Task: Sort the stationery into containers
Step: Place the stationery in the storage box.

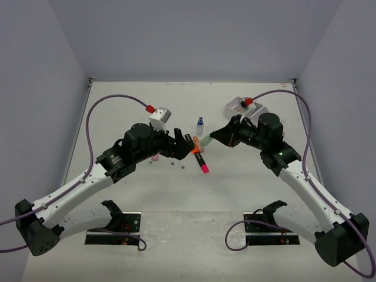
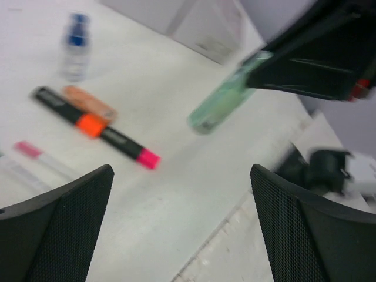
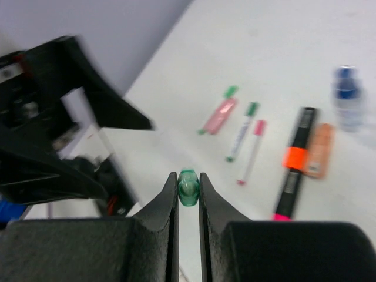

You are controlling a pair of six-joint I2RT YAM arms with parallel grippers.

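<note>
Evidently the right gripper point(image 3: 188, 176) is pinched tight on one end of the green highlighter point(image 3: 188, 189), held above the table point(image 1: 176, 200), presumably for carrying to the white organizer point(image 1: 236, 106) at far right. The left gripper point(image 2: 181, 171) gapes wide, holding nothing.

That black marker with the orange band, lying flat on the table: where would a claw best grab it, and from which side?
Probably from straight above, with the claw closing across the narrow width of the black marker, on the bare stretch between orange band and pink tip. It lies flat, and a peach stick lies close beside its other half.
</note>
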